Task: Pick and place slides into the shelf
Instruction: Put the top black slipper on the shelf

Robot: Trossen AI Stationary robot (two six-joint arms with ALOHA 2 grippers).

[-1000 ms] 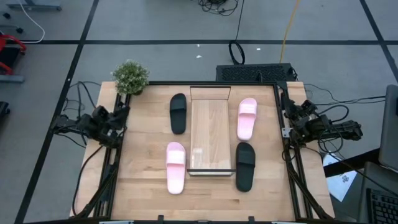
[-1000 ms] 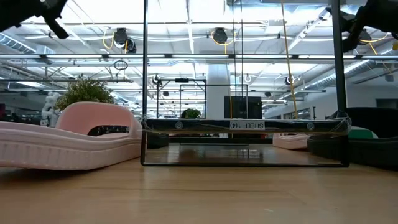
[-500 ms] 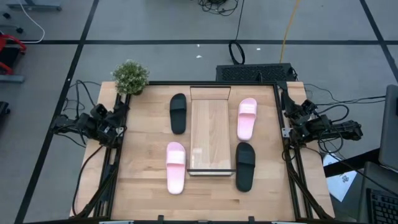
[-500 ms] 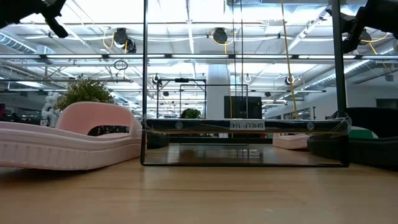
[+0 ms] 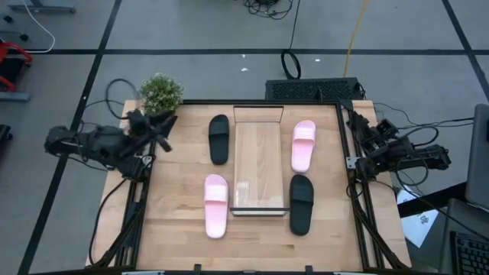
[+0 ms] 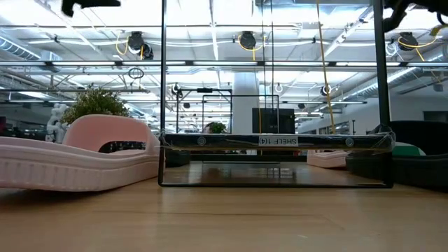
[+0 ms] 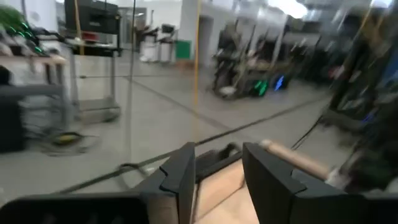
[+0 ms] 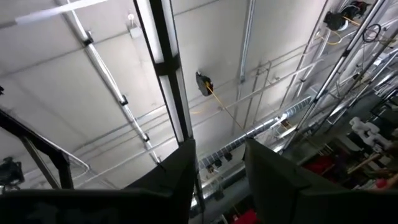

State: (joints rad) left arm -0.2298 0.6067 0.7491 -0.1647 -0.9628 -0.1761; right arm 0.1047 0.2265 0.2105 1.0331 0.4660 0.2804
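Four slides lie sole-down on the wooden table around the shelf (image 5: 260,164). A black slide (image 5: 219,139) and a pink slide (image 5: 215,205) are to its left; a pink slide (image 5: 303,145) and a black slide (image 5: 301,203) are to its right. The shelf is a narrow see-through rack (image 6: 273,161) standing in the table's middle. My left gripper (image 5: 163,127) hovers open over the table's far left part, pointing level (image 7: 219,180). At the table's right edge my right gripper (image 5: 359,124) stands open, tilted up at the ceiling (image 8: 217,177).
A small potted plant (image 5: 160,93) stands at the table's far left corner, close to my left gripper. A dark flat box (image 5: 313,89) lies beyond the far edge. Bare wood lies along the near edge (image 5: 252,248).
My left arm has risen and swung out from the table's left edge over its far left part, near the plant. Its gripper has tipped to point level toward the right. My right gripper has risen a little at the right edge. The slides and the shelf have not moved.
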